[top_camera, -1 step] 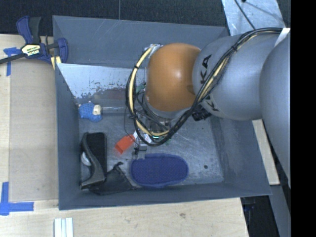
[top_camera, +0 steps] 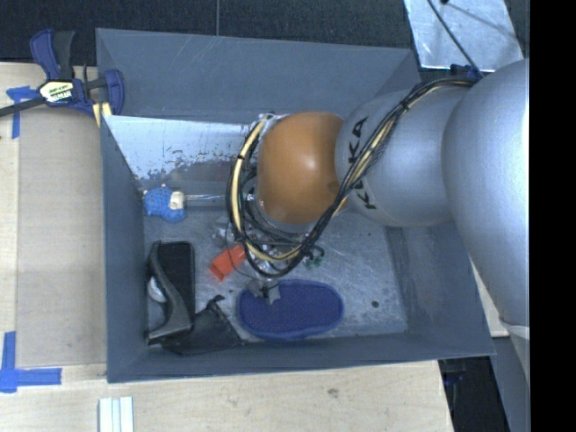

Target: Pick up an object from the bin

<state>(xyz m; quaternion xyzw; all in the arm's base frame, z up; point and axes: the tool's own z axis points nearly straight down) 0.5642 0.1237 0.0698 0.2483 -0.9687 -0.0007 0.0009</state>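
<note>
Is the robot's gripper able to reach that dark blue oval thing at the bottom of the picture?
Probably yes. The gripper hangs right at the upper edge of the dark blue oval thing. Nothing lies on top of it, and the black thing sits off to its left.

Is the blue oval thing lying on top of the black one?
No, the blue oval thing lies on the bin floor, right of the black one.

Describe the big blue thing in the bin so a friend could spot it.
Find the grey bin and follow its lower wall to the spot under the arm's orange cover. A flat, dark blue oval pad lies there. Its neighbours are a tiny orange scrap above and black things to the left; the other blue thing, far up left, is a small lump.
</note>
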